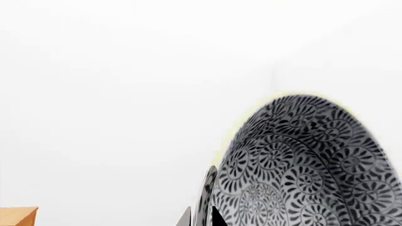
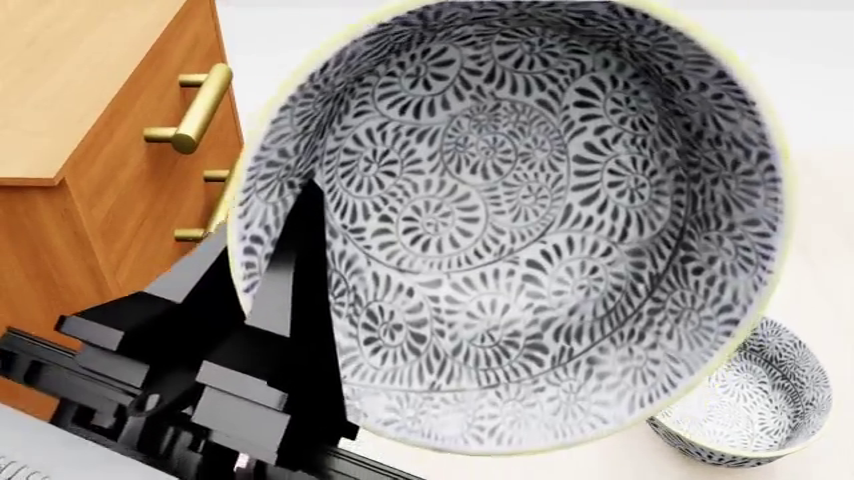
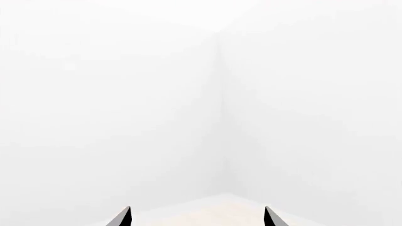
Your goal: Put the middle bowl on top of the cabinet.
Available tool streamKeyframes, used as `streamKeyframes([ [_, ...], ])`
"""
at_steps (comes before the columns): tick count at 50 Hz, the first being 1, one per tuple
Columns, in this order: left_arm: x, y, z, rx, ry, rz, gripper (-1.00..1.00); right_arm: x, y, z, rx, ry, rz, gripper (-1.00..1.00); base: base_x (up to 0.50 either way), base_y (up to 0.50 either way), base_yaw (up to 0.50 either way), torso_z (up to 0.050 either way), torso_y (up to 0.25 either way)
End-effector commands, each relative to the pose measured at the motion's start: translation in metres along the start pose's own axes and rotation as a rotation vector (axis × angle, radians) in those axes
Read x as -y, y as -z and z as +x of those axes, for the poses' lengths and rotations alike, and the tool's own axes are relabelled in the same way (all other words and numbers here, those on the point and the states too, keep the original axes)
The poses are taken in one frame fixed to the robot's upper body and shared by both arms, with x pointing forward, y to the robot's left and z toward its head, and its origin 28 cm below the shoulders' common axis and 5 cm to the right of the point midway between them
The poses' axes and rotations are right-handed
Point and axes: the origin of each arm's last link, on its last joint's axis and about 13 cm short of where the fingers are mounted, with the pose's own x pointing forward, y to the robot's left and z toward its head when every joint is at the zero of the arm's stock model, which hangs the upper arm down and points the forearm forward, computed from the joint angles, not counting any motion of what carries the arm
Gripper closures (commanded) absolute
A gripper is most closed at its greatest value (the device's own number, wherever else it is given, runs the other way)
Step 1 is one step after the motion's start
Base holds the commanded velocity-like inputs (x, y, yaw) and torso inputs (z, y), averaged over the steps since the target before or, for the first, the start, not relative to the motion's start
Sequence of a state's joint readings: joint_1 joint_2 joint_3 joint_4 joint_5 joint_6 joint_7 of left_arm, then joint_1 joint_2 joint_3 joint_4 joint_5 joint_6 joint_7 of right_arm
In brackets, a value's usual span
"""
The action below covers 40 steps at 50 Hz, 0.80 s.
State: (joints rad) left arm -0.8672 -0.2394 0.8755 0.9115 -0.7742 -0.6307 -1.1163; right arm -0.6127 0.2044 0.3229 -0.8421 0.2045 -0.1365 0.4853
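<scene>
Bowl: the middle bowl (image 2: 521, 220) fills the head view, tipped with its patterned inside facing the camera; cream rim showing all round; held up in the air, beside the cabinet front
Left claw: left claw (image 2: 260, 290) is clamped on the bowl's rim, one black finger inside the wall, one outside; in the left wrist view the same bowl (image 1: 308, 165) looms close
Cabinet: cabinet (image 2: 94, 150) sits at left, lighter top bare where visible; brass handles (image 2: 198, 108) on its front
Second bowl: another bowl (image 2: 747, 400) rests low at right, upright
Right claw: right claw (image 3: 196, 217) fingers spread apart, gripping nothing, facing white walls
</scene>
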Motion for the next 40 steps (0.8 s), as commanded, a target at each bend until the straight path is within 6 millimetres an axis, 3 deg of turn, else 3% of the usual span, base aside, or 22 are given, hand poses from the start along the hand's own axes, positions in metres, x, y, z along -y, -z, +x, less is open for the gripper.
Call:
streamKeyframes([
  [1, -0.004, -0.037, 0.01, 0.128, 0.021, 0.076, 1.0, -0.001, -0.001, -0.001, 0.003, 0.002, 0.003, -1.0, 0.0, 0.0, 0.0, 0.05, 0.152],
  [10, -0.01, -0.089, 0.026, 0.189, -0.014, 0.103, 1.0, -0.003, -0.002, -0.002, 0.003, 0.002, 0.002, -1.0, 0.0, 0.0, 0.0, 0.029, 0.052],
  [17, -0.02, -0.12, 0.042, 0.009, -0.09, -0.124, 1.0, -0.005, -0.005, -0.003, 0.004, 0.006, 0.005, -1.0, 0.0, 0.0, 0.0, 0.0, 0.0],
  [27, -0.055, -0.13, 0.09, -0.145, -0.463, -0.339, 1.0, -0.009, -0.004, -0.001, -0.001, -0.001, 0.0, -1.0, 0.0, 0.0, 0.0, 0.0, 0.0],
  [28, -0.068, -0.149, 0.097, -0.102, -0.548, -0.359, 1.0, -0.009, -0.002, 0.0, -0.005, 0.0, 0.0, -1.0, 0.0, 0.0, 0.0, 0.0, 0.0],
  [30, -0.056, -0.177, 0.101, -0.092, -0.562, -0.452, 1.0, -0.008, -0.001, 0.0, -0.008, 0.001, -0.001, -1.0, 0.0, 0.0, 0.0, 0.0, 0.0],
  [33, -0.072, -0.131, 0.12, -0.261, -0.746, -0.442, 1.0, -0.009, -0.004, -0.001, -0.006, 0.001, -0.001, -1.0, 0.0, 0.0, 0.0, 0.0, 0.0],
  [40, -0.091, -0.132, 0.139, -0.316, -0.933, -0.524, 1.0, -0.007, -0.004, -0.001, -0.005, 0.0, 0.0, -1.0, 0.0, 0.0, 0.0, 0.0, 0.0],
])
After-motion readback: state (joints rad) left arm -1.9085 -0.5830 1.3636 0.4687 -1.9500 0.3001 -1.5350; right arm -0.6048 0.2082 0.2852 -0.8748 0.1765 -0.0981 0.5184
